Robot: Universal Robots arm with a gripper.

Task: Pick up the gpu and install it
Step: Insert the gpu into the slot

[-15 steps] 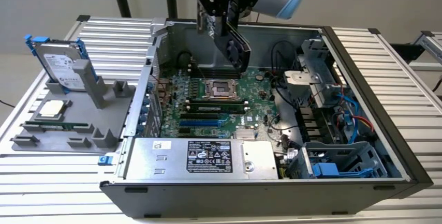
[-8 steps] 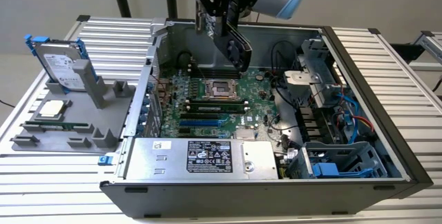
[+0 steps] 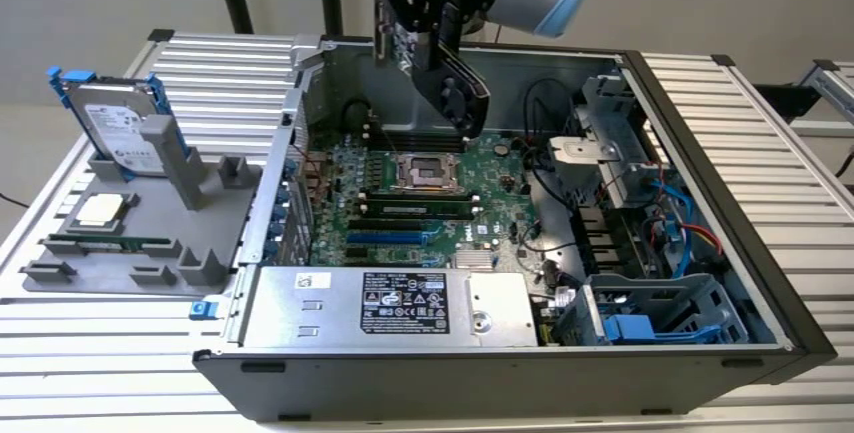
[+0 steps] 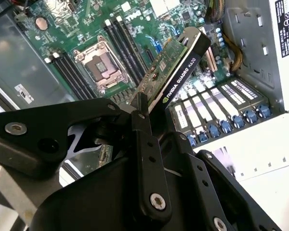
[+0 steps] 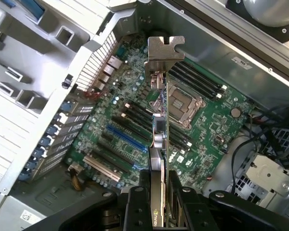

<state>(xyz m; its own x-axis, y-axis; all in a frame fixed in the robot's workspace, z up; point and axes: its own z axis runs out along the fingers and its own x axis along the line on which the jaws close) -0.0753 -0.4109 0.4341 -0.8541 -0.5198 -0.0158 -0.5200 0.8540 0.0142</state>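
Gripper [image 5: 156, 191] clamps gpu [image 5: 160, 127] — over (open) case [image 3: 507, 383].

Checking my feed: the gripper [image 3: 430, 45] has the gpu [image 3: 458, 88] pinched, and the card hangs in the air over the CPU socket [image 3: 431, 166], clear of the motherboard [image 3: 400, 208]. To the exterior view's left of the socket, outside the case [image 3: 467, 388], a grey fixture [image 3: 200, 183] holds a hard drive [image 3: 114, 128] upright, with a memory stick [image 3: 107, 243] nearer the camera.
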